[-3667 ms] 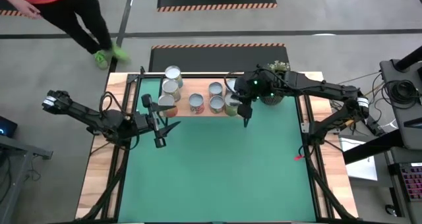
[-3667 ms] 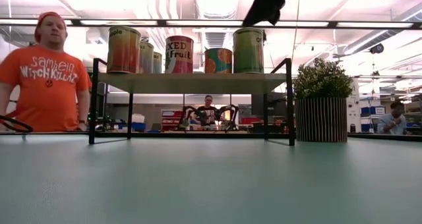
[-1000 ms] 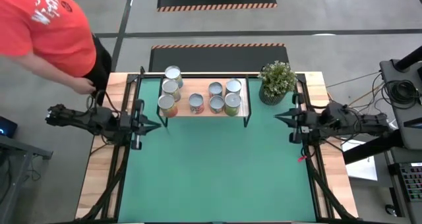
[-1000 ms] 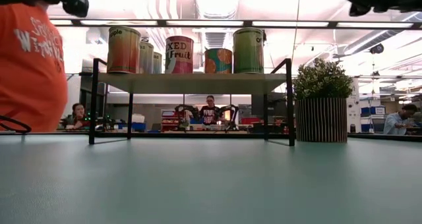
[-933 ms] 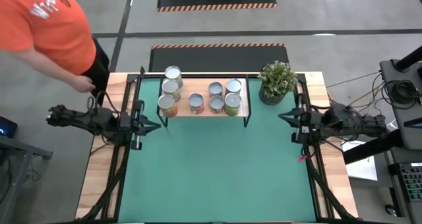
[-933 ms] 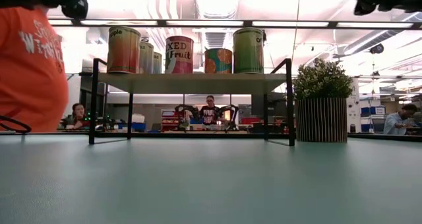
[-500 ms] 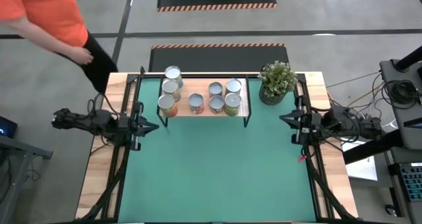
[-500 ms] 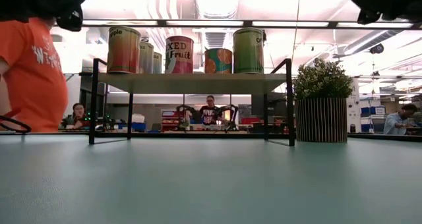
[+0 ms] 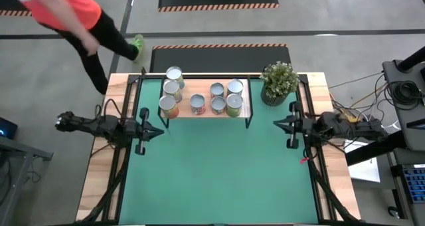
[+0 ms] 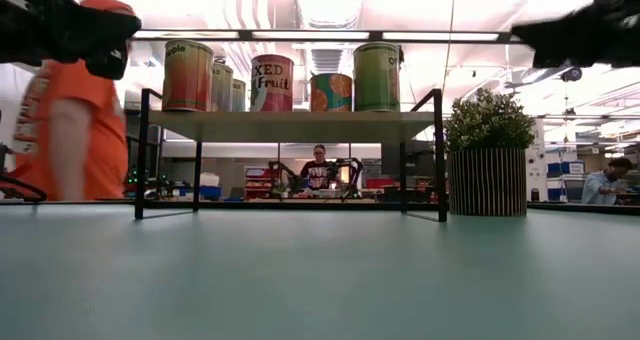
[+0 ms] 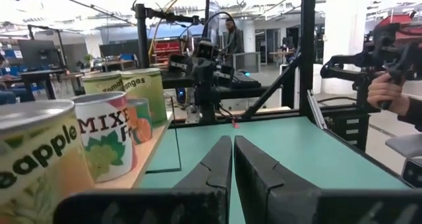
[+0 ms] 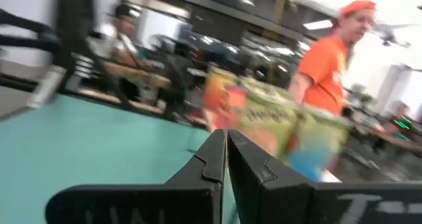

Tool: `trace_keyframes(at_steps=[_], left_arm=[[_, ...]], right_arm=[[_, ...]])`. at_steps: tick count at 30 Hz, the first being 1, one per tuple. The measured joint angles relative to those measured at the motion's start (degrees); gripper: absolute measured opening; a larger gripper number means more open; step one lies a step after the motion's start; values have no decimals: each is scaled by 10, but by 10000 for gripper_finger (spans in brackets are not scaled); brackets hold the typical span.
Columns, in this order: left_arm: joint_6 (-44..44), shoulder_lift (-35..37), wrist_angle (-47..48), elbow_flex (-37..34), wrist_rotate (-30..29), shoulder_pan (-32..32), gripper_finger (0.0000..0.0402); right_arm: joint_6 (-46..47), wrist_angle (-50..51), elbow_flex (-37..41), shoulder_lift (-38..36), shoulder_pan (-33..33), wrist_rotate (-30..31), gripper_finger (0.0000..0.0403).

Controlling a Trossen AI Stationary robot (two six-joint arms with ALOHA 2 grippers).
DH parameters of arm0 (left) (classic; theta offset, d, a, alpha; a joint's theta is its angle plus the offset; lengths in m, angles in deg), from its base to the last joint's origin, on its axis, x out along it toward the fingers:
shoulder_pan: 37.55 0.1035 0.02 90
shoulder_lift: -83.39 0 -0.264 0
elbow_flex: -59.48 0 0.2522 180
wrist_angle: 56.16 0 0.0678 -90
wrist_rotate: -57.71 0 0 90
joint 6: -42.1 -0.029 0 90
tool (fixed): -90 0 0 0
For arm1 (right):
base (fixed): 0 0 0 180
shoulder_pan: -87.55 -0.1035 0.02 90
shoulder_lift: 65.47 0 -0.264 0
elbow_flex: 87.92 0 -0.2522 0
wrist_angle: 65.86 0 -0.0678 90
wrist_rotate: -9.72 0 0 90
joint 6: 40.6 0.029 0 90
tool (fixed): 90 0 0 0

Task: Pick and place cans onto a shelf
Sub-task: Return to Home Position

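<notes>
Pulled back now, my left gripper [image 9: 158, 131] and right gripper [image 9: 276, 124], jaws pressed together, sit well apart from round metal cans [image 9: 198, 104] on the wooden shelf [image 9: 188, 88].

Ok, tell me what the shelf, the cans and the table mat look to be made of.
Shelf: pale matte wood board by its tan tone, on thin black legs, likely painted metal. Cans: metal, shiny silvery tops, with printed glossy labels. Mat: smooth matte green sheet, perhaps rubber or vinyl; cannot tell.
</notes>
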Motion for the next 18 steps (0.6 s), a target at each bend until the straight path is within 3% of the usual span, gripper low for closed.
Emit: trace_keyframes(at_steps=[5, 18], left_arm=[[2, 0, -1, -10, 0, 0, 0], [-1, -3, -38, -36, -3, 0, 0]], right_arm=[[28, -9, 30, 1, 0, 85, 9], [27, 2, 30, 9, 0, 92, 9]])
